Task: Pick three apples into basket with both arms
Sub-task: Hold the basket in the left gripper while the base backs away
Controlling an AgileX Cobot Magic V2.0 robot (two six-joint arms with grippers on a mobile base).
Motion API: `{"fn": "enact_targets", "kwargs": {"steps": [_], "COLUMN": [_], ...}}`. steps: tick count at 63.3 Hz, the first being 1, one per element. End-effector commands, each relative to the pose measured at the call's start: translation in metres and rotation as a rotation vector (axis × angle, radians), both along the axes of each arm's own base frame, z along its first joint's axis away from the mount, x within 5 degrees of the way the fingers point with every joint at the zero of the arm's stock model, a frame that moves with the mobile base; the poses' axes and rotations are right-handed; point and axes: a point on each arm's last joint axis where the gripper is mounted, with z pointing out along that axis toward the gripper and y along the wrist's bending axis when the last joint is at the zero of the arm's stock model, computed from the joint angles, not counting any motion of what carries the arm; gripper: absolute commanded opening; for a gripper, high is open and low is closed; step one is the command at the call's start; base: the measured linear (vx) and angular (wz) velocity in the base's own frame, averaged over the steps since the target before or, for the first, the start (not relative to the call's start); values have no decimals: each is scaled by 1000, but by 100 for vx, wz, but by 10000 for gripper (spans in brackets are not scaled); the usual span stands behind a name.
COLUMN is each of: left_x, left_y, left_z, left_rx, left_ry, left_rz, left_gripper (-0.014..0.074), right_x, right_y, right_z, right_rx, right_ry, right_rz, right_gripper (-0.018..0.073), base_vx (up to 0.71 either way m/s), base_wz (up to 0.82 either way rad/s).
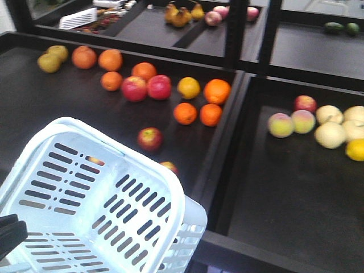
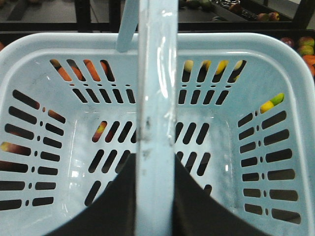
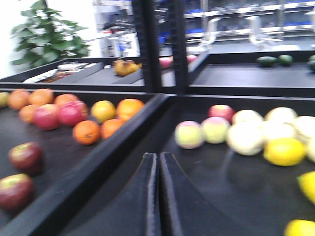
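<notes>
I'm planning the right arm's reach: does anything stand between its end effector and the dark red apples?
Yes. The right end effector hangs right of the black bin divider, which runs between it and the two dark red apples. Nothing else visible blocks them.

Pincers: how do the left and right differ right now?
The left pincer is closed around the basket handle; the right pincer is shut on nothing. The left looks down into the basket; the right faces the fruit trays. Both have black fingers.
</notes>
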Motion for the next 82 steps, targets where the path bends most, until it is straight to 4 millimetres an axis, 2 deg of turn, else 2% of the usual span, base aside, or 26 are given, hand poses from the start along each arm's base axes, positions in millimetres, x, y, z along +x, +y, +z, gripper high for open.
{"fn": "enact_targets", "kwargs": {"steps": [1,82], "left_x": [3,3], "left_y": [1,1], "left_z": [15,15], "left_rx": [-84,-84], "left_ry": [-59,-59], "left_rz": [43,43], "left_gripper": [-8,-8], "right_x": [0,0], "right_y": [-1,-1], "right_z": [2,2], "right_rx": [-18,-18], "right_ry": [-66,-66], "right_rz": [-10,-10], "right_gripper": [-4,-4], "base_vx": [-16,-18], "base_wz": [52,54]}}
